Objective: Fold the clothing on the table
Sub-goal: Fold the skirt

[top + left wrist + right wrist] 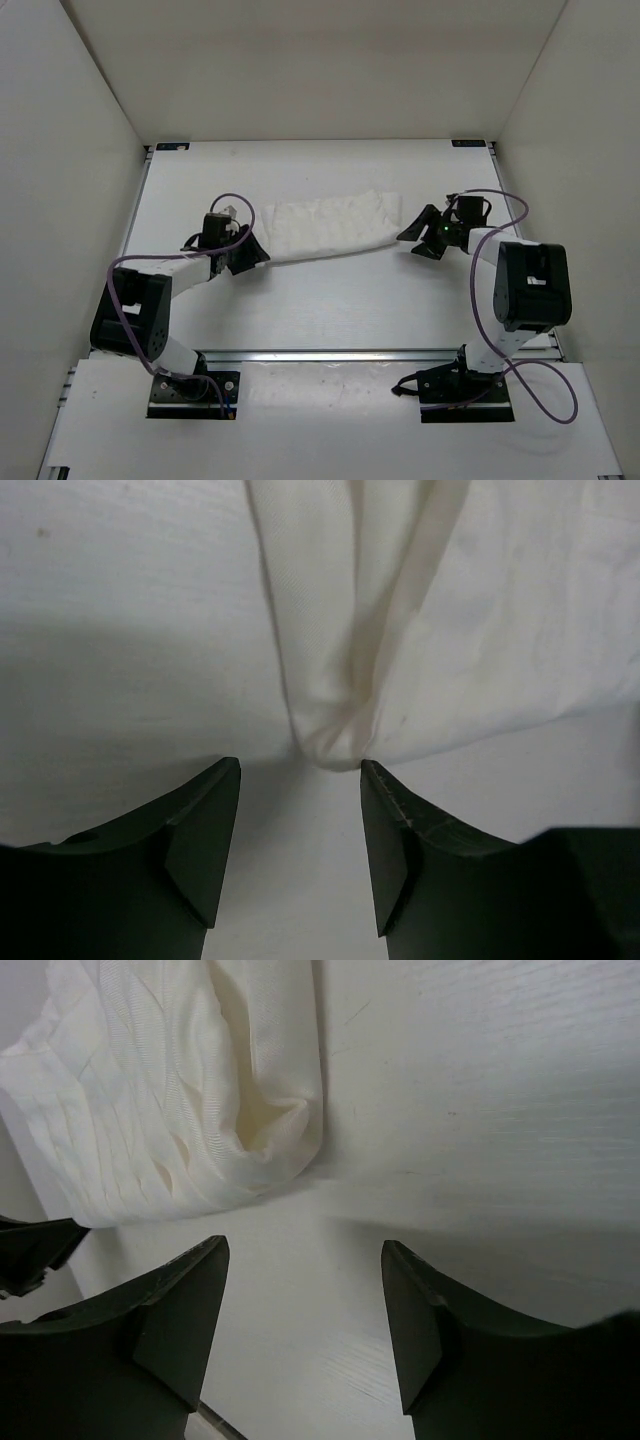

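Near edge: both arm bases sit on the rail. Their lower mounts are partly hidden by looping purple cables (530, 385).

Left gripper (256, 254), black, two-fingered: jaws apart, nothing between them. Wrist view shows only the finger ends of the left gripper (300, 770); the rest is cut off by the frame bottom. A bunched tip of the soft white ribbed clothing (335, 745) lies just ahead of the gap. Cannot tell if it touches the right-hand fingertip.

Right gripper (412, 240), same build: jaws wide, holding nothing, over the bare flat white table (480, 1110). From the wrist, the right gripper (305, 1250) is apart from the cloth's rounded end (160, 1110). A dark shape (30, 1250) is clipped at the left frame edge and cannot be identified.

Mid-table, from overhead: the clothing (330, 225) lies as a long band between the two grippers, roughly parallel to the far edge. Its left end stays about full width, with only its near corner hidden by the left gripper. White cloth on the white table (330, 310) makes the lower hem faint.
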Tool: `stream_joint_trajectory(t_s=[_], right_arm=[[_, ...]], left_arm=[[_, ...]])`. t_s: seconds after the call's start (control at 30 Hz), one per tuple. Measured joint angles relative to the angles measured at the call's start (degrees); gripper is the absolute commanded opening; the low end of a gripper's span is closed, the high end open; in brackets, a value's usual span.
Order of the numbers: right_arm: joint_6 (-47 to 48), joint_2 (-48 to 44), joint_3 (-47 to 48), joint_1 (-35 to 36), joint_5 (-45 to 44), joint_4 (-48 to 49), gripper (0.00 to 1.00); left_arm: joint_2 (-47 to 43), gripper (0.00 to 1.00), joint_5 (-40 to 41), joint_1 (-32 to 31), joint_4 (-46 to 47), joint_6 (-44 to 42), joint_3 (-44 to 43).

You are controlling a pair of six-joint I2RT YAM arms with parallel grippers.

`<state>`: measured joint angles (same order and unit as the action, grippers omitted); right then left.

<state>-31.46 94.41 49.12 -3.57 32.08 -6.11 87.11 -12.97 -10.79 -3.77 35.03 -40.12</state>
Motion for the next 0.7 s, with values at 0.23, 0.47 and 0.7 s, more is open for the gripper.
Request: stream_joint_trajectory(t_s=[0.23, 0.47, 0.7], right_arm=[[-6.86, 5.81, -0.66, 2.05, 4.26, 11.5, 0.62], [-12.72, 12.9, 2.47, 2.82, 6.36, 17.03, 0.04], [-13.75, 13.42, 2.58, 3.56, 5.25, 17.22, 0.0]], left_arm=[[-3.1, 0.63, 3.23, -0.81, 3.23, 1.99, 5.05], [-3.08, 0.63, 6.51, -2.47, 6.14, 4.24, 6.03], [-0.66, 0.62, 8.07, -4.85, 10.67, 7.3, 6.29]])
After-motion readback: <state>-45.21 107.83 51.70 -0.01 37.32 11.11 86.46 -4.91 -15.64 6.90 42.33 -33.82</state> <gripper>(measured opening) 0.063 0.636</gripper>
